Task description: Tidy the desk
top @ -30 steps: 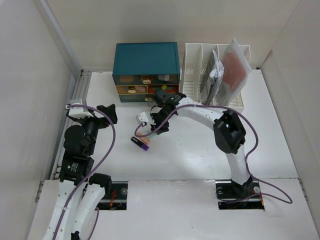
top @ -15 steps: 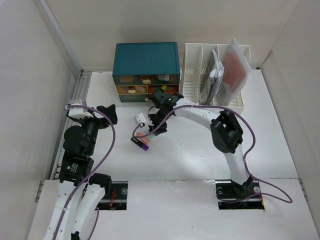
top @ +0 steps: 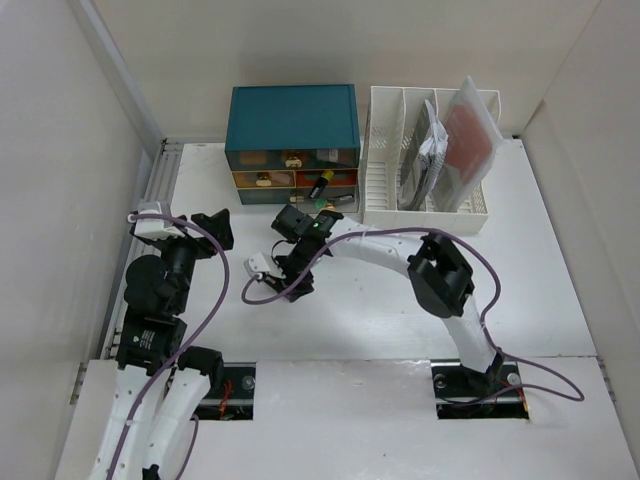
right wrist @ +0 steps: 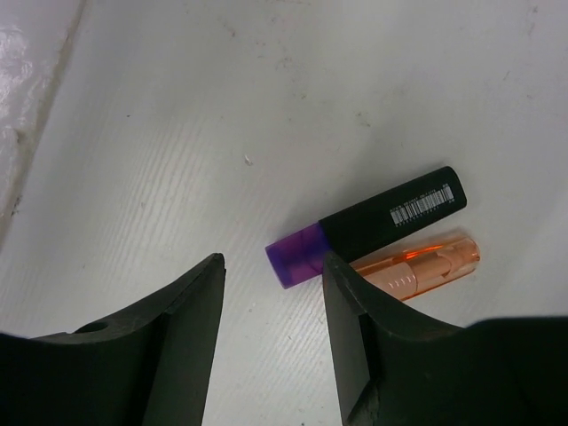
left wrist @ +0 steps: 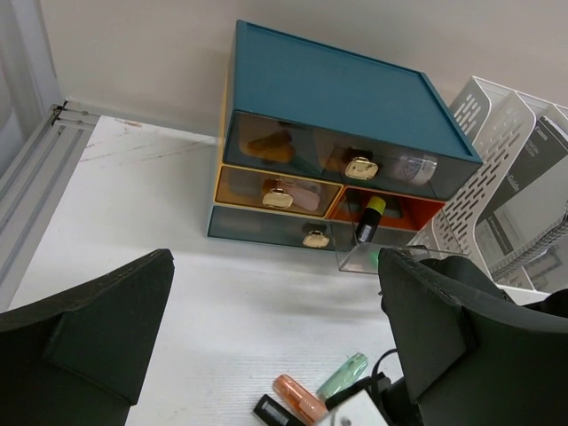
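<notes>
Right pincer [right wrist: 272, 266] apart, empty, over desk [right wrist: 160, 133]; purple-capped marker [right wrist: 364, 226] just beyond tips.

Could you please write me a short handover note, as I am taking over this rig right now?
Grippers: the left gripper is open and empty, above the desk, facing the teal drawer cabinet. The right gripper is open and empty, low over the purple-capped marker.
Things: that marker and an orange tube lie side by side on the desk, with a pale green item close by. A drawer on the cabinet's right side stands pulled out, with a yellow-capped marker inside.
Done: one marker is in the drawer.
Left: stow the three loose items, probably in that drawer, then shut it.
</notes>
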Action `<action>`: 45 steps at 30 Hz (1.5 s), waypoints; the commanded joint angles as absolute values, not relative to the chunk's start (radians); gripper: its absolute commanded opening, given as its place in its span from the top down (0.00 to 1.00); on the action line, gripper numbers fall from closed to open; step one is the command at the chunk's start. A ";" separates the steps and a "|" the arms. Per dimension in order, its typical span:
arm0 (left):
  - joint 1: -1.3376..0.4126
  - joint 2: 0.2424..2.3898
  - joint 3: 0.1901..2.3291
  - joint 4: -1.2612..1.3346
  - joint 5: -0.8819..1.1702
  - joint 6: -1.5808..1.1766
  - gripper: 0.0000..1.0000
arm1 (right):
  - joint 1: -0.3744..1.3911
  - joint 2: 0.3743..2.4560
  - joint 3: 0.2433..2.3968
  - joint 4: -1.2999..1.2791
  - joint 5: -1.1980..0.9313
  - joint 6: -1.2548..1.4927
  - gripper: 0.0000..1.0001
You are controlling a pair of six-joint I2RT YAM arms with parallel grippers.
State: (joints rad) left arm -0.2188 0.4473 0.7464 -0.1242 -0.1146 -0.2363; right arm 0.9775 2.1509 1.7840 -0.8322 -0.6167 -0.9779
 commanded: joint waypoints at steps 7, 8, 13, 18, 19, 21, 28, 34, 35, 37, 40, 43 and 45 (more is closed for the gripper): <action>-0.222 0.428 0.744 -0.081 -0.121 -0.233 0.00 | 0.974 2.172 1.756 -0.635 -0.572 -0.733 0.45; -0.222 0.428 0.744 -0.081 -0.121 -0.233 0.00 | 0.974 2.181 1.747 -0.618 -0.562 -0.720 0.45; -0.222 0.428 0.744 -0.081 -0.121 -0.233 0.00 | 0.994 2.218 1.758 -0.597 -0.549 -0.652 0.42; -0.222 0.419 0.744 -0.081 -0.130 -0.233 0.00 | 1.023 2.237 1.758 -0.585 -0.520 -0.600 0.42; -0.222 0.419 0.744 -0.081 -0.130 -0.233 0.00 | 1.023 2.246 1.758 -0.574 -0.520 -0.591 0.42; -0.222 0.419 0.744 -0.081 -0.130 -0.233 0.00 | 1.023 2.246 1.758 -0.559 -0.477 -0.555 0.42; -0.222 0.410 0.744 -0.081 -0.130 -0.233 0.00 | 1.023 2.237 1.724 -0.520 -0.390 -0.491 0.40; -0.222 0.410 0.744 -0.081 -0.130 -0.233 0.00 | 1.032 2.246 1.692 -0.502 -0.331 -0.482 0.60; -0.222 0.410 0.744 -0.081 -0.130 -0.233 0.00 | 1.041 2.255 1.683 -0.502 -0.301 -0.482 0.65; -0.222 0.410 0.744 -0.081 -0.130 -0.233 0.00 | 1.042 2.255 1.671 -0.491 -0.279 -0.482 0.76; -0.222 0.410 0.744 -0.081 -0.130 -0.233 0.00 | 1.042 2.255 1.671 -0.482 -0.256 -0.482 0.90; -0.222 0.410 0.744 -0.081 -0.130 -0.233 0.00 | 1.042 2.212 1.671 -0.482 -0.245 -0.505 0.95; -0.222 0.410 0.744 -0.081 -0.130 -0.233 0.00 | 1.042 2.166 1.709 -0.492 -0.236 -0.518 0.95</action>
